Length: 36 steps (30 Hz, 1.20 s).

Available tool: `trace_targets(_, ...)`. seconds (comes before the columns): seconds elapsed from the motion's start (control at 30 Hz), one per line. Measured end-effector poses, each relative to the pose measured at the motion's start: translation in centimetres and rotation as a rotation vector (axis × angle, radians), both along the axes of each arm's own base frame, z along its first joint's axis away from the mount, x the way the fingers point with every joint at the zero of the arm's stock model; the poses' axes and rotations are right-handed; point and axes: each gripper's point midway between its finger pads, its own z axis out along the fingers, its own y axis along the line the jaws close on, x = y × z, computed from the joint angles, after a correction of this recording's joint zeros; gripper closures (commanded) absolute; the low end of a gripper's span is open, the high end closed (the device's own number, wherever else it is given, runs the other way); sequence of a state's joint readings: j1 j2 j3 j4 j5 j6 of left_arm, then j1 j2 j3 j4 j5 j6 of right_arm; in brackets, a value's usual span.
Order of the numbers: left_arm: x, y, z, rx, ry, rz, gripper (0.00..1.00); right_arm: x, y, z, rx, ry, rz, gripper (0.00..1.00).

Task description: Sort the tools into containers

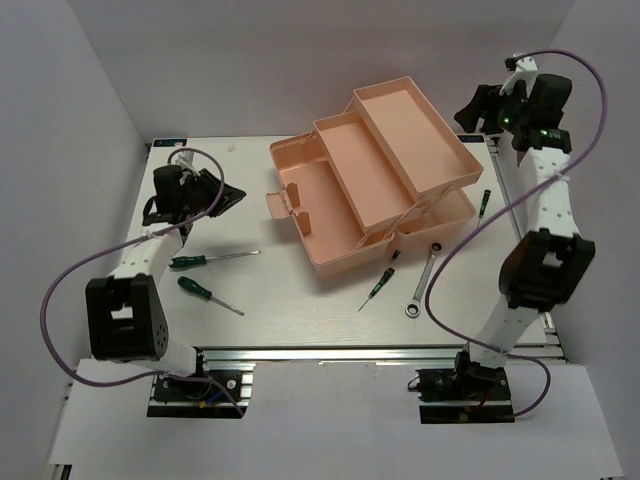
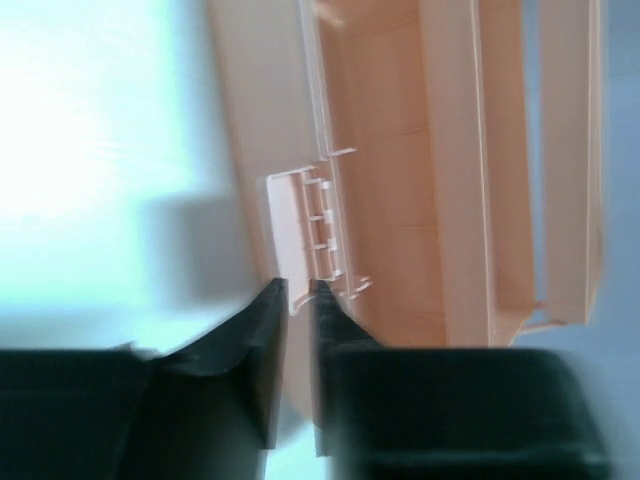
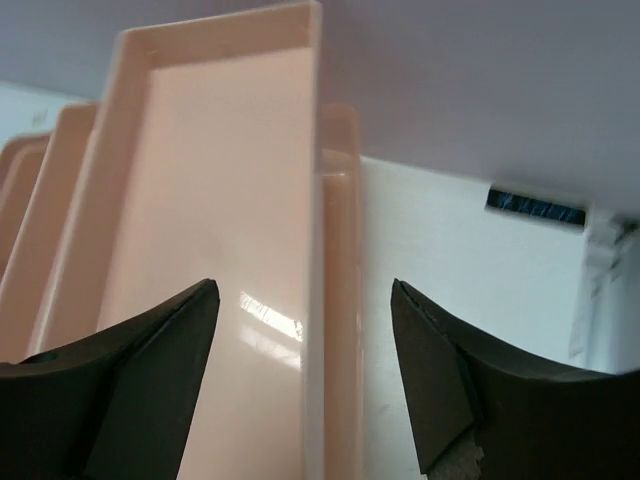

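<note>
No tool is in a container yet, so I judge the step in hand is the first pick. The large salmon-pink plastic toolbox (image 1: 315,215) stands open in the middle of the white surface (image 1: 280,325), with its trays spread like steps.

All six tools lie outside it:
- Two long green-handled screwdrivers (image 1: 212,258) (image 1: 208,296) are on the left side.
- Two tiny green-handled screwdrivers (image 1: 379,286) and the silver combination wrench (image 1: 423,283) are just in front of the box.
- A third tiny screwdriver (image 1: 482,203) is beside its right wall.

The left gripper (image 2: 298,292) has only a narrow slit between its jaws and holds nothing. It hangs left of the box, facing the lid latch (image 2: 300,225). The right gripper (image 3: 305,290) is spread wide and empty, high above the top tray (image 3: 210,200).

To do the pick well, I think the left arm should take the nearer long screwdriver. It should open wider first and turn the jaws across the handle, not along it. It should close on the thick green part, because the thin shaft may slip. The right arm can serve the wrench, which lies flat and needs a low approach.

Some things are hard to make out:
- The left wrist view is blurred.
- No tool appears in either wrist view.
- The bottom of the box under the trays is hidden.
- The tips of the screwdrivers are too small to read.
</note>
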State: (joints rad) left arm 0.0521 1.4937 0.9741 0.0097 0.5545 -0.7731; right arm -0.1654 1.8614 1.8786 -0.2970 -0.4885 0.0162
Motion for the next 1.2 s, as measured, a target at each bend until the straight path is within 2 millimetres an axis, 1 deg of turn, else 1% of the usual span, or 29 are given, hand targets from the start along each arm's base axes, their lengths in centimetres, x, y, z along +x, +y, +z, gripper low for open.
trace_targets(0.03, -0.5, 0.3, 0.3, 0.018, 0.004, 0.018, 0.82, -1.4, 0.1, 1.5, -0.047, -0.054, 0.047, 0.26)
trace_targets(0.1, -1.8, 1.1, 0.6, 0.053, 0.019, 0.062, 0.88, -5.1, 1.6, 4.1, -0.123, -0.158, 0.206, 0.26)
trace_targets(0.13, -2.5, 1.5, 0.8, 0.067, 0.027, 0.088, 0.91, -7.0, 2.3, 5.1, -0.183, -0.222, 0.286, 0.27)
trace_targets(0.17, -3.2, 1.8, 0.7, 0.078, 0.042, 0.114, 0.91, -9.2, 3.1, 5.8, -0.242, -0.282, 0.375, 0.28)
trace_targets(0.2, -4.1, 2.2, 0.6, 0.088, 0.058, 0.141, 0.89, -11.6, 4.1, 6.2, -0.29, -0.335, 0.467, 0.3)
trace_targets(0.23, -5.0, 2.6, 0.2, 0.094, 0.079, 0.168, 0.79, -13.5, 4.9, 6.4, -0.341, -0.384, 0.547, 0.3)
trace_targets(0.27, -5.9, 2.9, -0.2, 0.102, 0.097, 0.189, 0.72, -15.3, 6.0, 6.3, -0.392, -0.435, 0.633, 0.32)
trace_targets(0.3, -6.9, 3.1, -0.9, 0.105, 0.131, 0.212, 0.67, -16.9, 7.1, 5.8, -0.429, -0.466, 0.712, 0.39)
trace_targets(0.33, -7.7, 3.4, -1.6, 0.106, 0.16, 0.235, 0.55, -18.1, 7.9, 5.0, -0.46, -0.485, 0.78, 0.4)
trace_targets(0.37, -8.5, 3.6, -2.3, 0.109, 0.189, 0.254, 0.52, -19.2, 8.9, 3.7, -0.479, -0.487, 0.848, 0.41)
trace_targets(0.4, -9.4, 3.8, -3.1, 0.111, 0.222, 0.27, 0.49, -20.2, 9.8, 2.0, -0.489, -0.478, 0.91, 0.41)
trace_targets(0.43, -10.1, 3.9, -3.8, 0.113, 0.252, 0.285, 0.47, -21.1, 10.6, -0.1, -0.5, -0.461, 0.967, 0.41)
trace_targets(0.47, -10.7, 4.0, -4.3, 0.114, 0.275, 0.297, 0.43, -22.2, 11.0, -2.7, -0.525, -0.442, 1.023, 0.4)
trace_targets(0.5, -11.2, 4.2, -4.6, 0.117, 0.292, 0.309, 0.42, -23.9, 11.4, -5.6, -0.545, -0.405, 1.084, 0.38)
trace_targets(0.57, -12.0, 4.3, -4.9, 0.119, 0.317, 0.324, 0.4, -27.3, 11.6, -10.0, -0.577, -0.324, 1.188, 0.37)
trace_targets(0.63, -12.3, 4.4, -4.8, 0.119, 0.321, 0.334, 0.39, -29.7, 11.2, -12.7, -0.625, -0.271, 1.264, 0.36)
trace_targets(0.67, -12.4, 4.4, -4.8, 0.116, 0.322, 0.336, 0.39, -30.7, 10.6, -13.9, -0.668, -0.245, 1.302, 0.33)
trace_targets(0.73, -12.7, 4.4, -5.1, 0.111, 0.33, 0.338, 0.39, -31.9, 9.9, -15.8, -0.704, -0.199, 1.341, 0.31)
trace_targets(0.83, -13.6, 4.2, -6.3, 0.103, 0.364, 0.341, 0.39, -33.8, 8.5, -19.6, -0.734, -0.092, 1.404, 0.28)
trace_targets(0.93, -14.3, 4.2, -7.1, 0.101, 0.39, 0.342, 0.39, -34.8, 7.5, -22.3, -0.768, -0.024, 1.447, 0.26)
trace_targets(1.0, -14.7, 4.1, -7.3, 0.1, 0.398, 0.342, 0.39, -34.5, 7.2, -23.2, -0.807, -0.013, 1.473, 0.26)
trace_targets(1.2, -15.2, 4.1, -7.2, 0.097, 0.388, 0.341, 0.38, -32.9, 7.7, -25.6, -0.879, -0.01, 1.559, 0.26)
